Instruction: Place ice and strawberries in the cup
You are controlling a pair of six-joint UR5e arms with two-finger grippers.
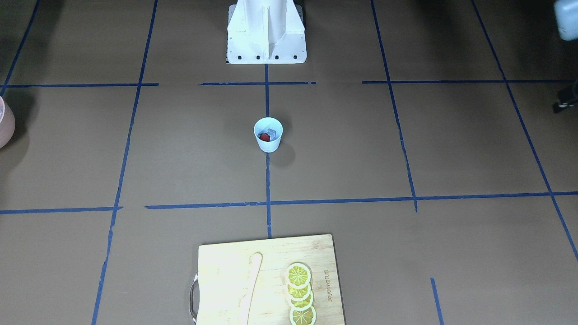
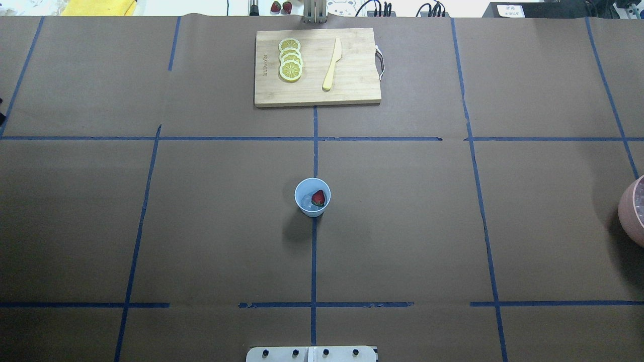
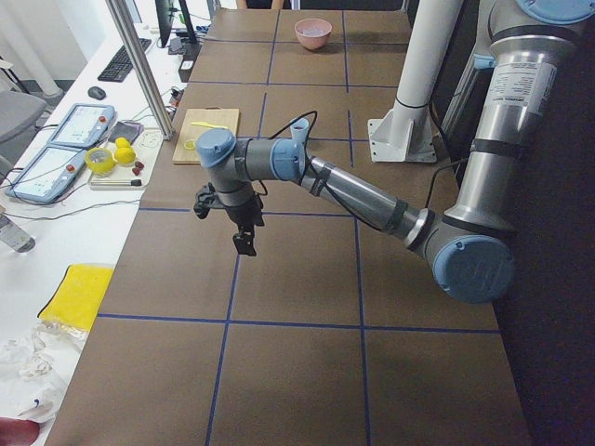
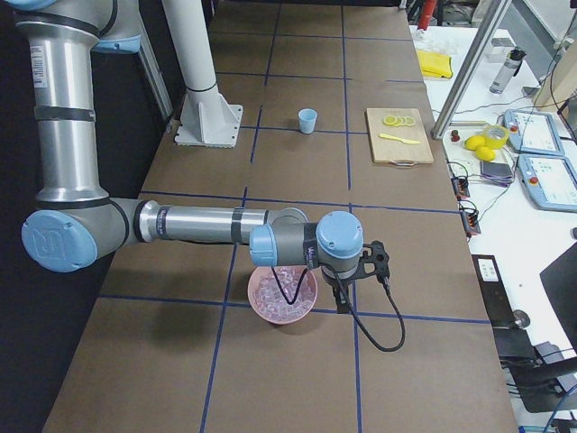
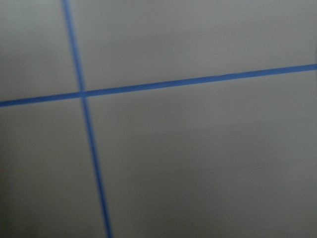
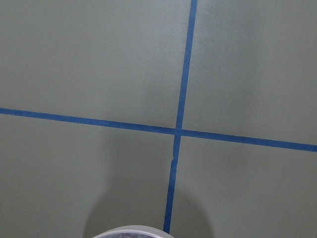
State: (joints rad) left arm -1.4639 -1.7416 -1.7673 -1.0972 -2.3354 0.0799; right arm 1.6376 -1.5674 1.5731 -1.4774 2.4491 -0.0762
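Note:
The pale blue cup [image 1: 268, 143] stands upright at the table's middle on a blue tape line; it also shows in the overhead view [image 2: 312, 210] and the right view [image 4: 308, 120]. Inside it lie a red strawberry [image 2: 318, 197] and a clear ice cube [image 2: 306, 201]. My left gripper [image 3: 244, 243] hangs over bare table far out on my left side, away from the cup. My right gripper [image 4: 341, 303] hangs beside the pink bowl on my right side. The left one is open; I cannot tell whether the right one is open or shut.
A pinkish bowl [image 4: 283, 293] with several ice cubes sits at my right table end. A wooden cutting board [image 2: 352, 90] at the far edge carries lemon slices [image 2: 291, 59] and a pale knife [image 2: 332, 64]. Blue tape lines cross the brown table.

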